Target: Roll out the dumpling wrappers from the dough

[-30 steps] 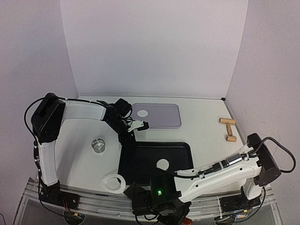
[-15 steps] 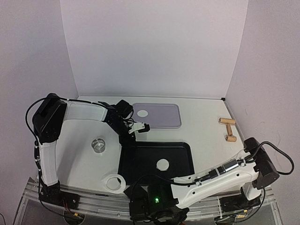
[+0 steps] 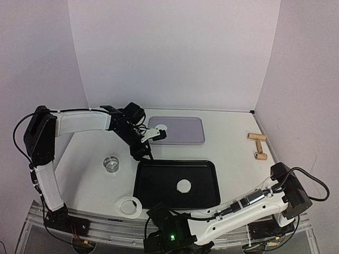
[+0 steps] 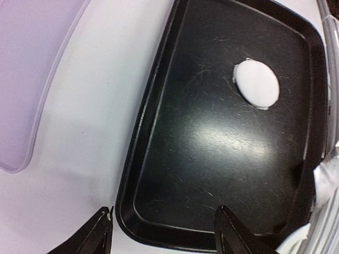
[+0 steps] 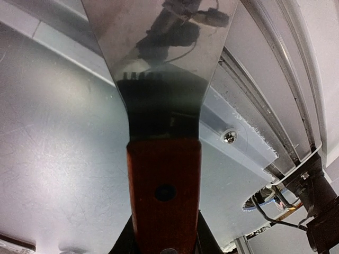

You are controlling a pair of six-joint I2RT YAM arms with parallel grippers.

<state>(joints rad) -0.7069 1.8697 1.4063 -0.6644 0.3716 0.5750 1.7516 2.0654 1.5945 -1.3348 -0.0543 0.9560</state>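
We are seeing the black tray (image 4: 212,159) shining glossy with fine scratches, and the dumpling wrapper (image 4: 257,83) on it looking matt, white and smooth. The purple mat (image 4: 26,69) is looking matt. The scraper (image 5: 164,106) is showing a mirror-like metal blade and smooth reddish wooden handle. The far-right roller (image 3: 257,145) is looking like bare wood, the left ring cutter (image 3: 112,163) like shiny metal.

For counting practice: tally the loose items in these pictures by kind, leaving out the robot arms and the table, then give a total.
dumpling wrappers: 2
trays, a black tray and a lavender tray: 2
white dough ring: 1
metal ring cutter: 1
wooden rolling pin: 1
scraper with a wooden handle: 1
Total: 8
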